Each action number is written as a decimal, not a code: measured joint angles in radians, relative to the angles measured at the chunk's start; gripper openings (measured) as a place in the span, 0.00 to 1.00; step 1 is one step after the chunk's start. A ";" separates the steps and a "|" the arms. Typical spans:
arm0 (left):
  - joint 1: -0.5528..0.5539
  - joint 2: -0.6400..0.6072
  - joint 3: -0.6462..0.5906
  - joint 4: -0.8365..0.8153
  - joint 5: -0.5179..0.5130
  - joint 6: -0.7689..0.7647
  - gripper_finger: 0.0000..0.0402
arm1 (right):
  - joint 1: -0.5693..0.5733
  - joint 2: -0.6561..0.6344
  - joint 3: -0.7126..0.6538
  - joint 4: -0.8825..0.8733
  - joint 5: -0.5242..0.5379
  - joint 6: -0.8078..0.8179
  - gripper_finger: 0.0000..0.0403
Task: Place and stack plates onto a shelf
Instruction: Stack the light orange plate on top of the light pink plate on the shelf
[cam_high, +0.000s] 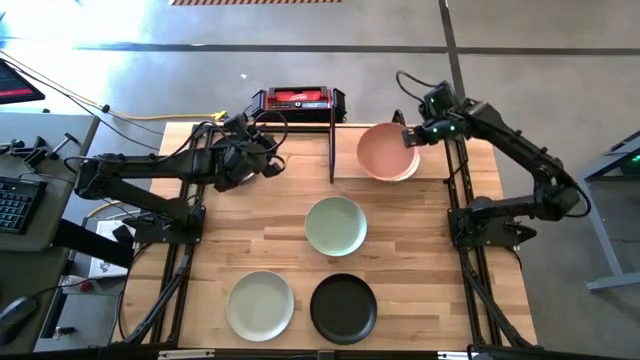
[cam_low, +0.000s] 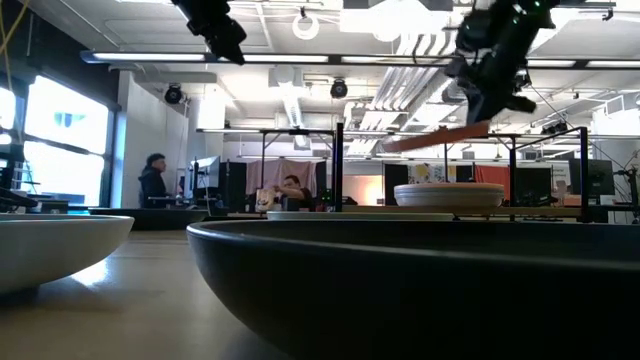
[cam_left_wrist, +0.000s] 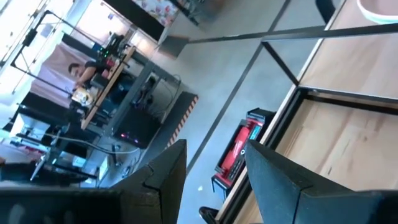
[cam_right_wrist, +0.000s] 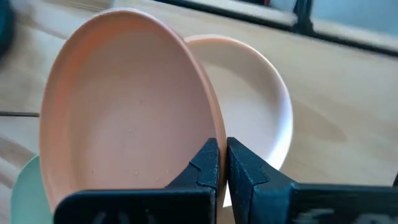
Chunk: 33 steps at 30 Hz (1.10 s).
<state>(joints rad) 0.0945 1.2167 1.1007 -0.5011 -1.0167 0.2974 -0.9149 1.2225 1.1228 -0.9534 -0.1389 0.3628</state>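
My right gripper (cam_high: 405, 138) is shut on a peach-pink plate (cam_high: 383, 150) above the shelf (cam_high: 440, 165), a pale board in black tubing with an upright black bar (cam_high: 332, 140). A pale beige plate (cam_right_wrist: 264, 112) lies on the shelf under it. On the table rest a sage green plate (cam_high: 336, 226), a paler green plate (cam_high: 260, 305) and a black plate (cam_high: 343, 308). My left gripper (cam_high: 268, 158) is open and empty, raised over the table's far left part; its fingers also show apart in the left wrist view (cam_left_wrist: 214, 180). My right gripper pinches the pink plate's rim (cam_right_wrist: 214, 134) on its right side, one finger on the inner face and one on the underside. The fingers come slanting down from the table's right. The plate is lifted clear and tilted above the beige plate, its free edge (cam_low: 400, 143) lower.
A red and black device (cam_high: 298, 100) lies on the floor beyond the table's far edge. Another plate lies on the table's far left part, mostly hidden under my left gripper. People sit at desks in the room behind (cam_low: 155, 180).
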 joint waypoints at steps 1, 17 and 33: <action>0.005 0.000 0.000 0.000 0.000 0.000 0.38 | -0.011 -0.011 -0.033 0.018 -0.004 0.012 0.00; 0.058 0.000 0.000 0.000 0.031 -0.016 0.38 | -0.081 -0.091 -0.225 0.175 0.075 0.192 0.00; 0.083 0.000 0.000 -0.002 0.067 0.036 0.38 | -0.043 -0.090 -0.225 0.172 0.155 0.267 0.12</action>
<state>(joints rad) 0.1776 1.2167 1.1007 -0.5026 -0.9497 0.3329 -0.9575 1.1320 0.8978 -0.7811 0.0162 0.6302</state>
